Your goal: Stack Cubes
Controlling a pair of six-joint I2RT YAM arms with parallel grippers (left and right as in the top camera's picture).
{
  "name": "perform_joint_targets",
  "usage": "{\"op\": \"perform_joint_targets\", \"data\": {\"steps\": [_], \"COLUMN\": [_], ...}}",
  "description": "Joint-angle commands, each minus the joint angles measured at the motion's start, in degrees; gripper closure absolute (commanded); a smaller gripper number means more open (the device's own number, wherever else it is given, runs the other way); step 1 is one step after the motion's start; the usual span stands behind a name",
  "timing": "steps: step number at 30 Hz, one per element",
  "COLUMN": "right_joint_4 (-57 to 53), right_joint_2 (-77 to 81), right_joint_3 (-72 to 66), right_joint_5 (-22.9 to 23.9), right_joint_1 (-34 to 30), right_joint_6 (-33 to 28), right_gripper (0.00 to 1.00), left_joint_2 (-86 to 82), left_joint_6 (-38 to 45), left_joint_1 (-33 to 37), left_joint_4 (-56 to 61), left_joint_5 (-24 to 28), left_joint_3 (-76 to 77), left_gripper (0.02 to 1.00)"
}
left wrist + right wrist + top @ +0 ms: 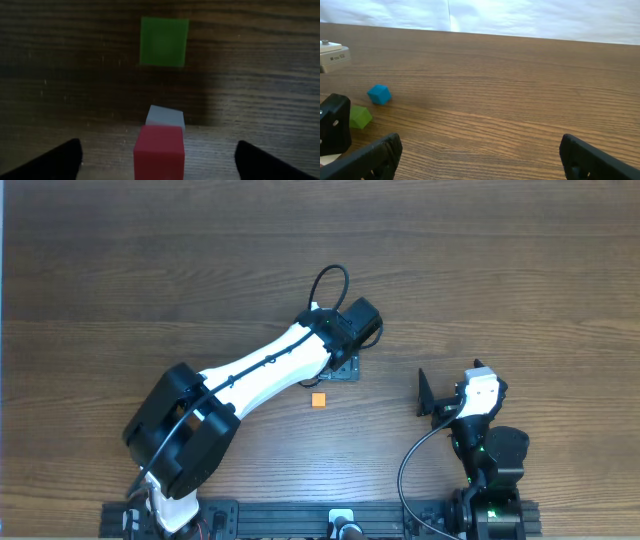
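A red cube [159, 152] rests on a white cube [165, 118], slightly offset, in the left wrist view. My left gripper [157, 150] is open above them, one finger wide to each side and not touching the red cube. A green cube [164, 41] lies flat on the table just beyond the pair. In the top view my left gripper [345, 360] is near the table's middle, with an orange cube [318, 400] just in front of it. My right gripper [480, 150] is open and holds nothing. Its view shows a blue cube [379, 94] and the green cube [360, 117].
The wooden table [520, 270] has free room at the back and on both sides. My right arm [480, 405] sits low at the front right, apart from the cubes. The left arm's black finger [332, 131] shows beside the green cube.
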Motion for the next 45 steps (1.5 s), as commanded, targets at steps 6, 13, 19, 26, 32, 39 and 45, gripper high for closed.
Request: {"op": "perform_joint_targets", "data": {"steps": [6,13,19,26,32,39,45], "right_joint_4": [-0.2,-0.2,-0.2,-0.2,-0.2,-0.2,-0.2], "right_joint_2": [-0.4,-0.4,-0.4,-0.4,-0.4,-0.4,-0.4], "right_joint_3": [-0.3,-0.3,-0.3,-0.3,-0.3,-0.3,-0.3], "right_joint_5": [-0.3,-0.3,-0.3,-0.3,-0.3,-0.3,-0.3], "right_joint_1": [0.2,0.2,0.2,0.2,0.2,0.2,0.2], "right_joint_6": [0.1,0.1,0.1,0.1,0.1,0.1,0.1], "right_gripper": [0.007,0.007,0.007,0.007,0.007,0.007,0.009], "left_joint_2": [-5.4,-5.5,-5.5,-5.5,-5.5,-5.5,-5.5], "left_joint_6": [-12.4,-16.5,-17.2,-16.9,-15.6,-15.4,-15.5], "left_joint_1": [-8.7,-9.1,-7.9,-5.7,-5.3,-5.3,-5.3], "left_joint_4": [-2.0,-1.5,1.7,3.9,3.9,4.7,5.0], "left_joint_5": [2.8,3.7,4.6,5.2,5.2,5.2,5.4], "left_joint_3": [-1.3,-6.4,-8.5,-11.0,-11.0,-12.5,-13.2], "left_gripper": [0.023,0.051,0.093,0.150,0.209,0.310,0.478]}}
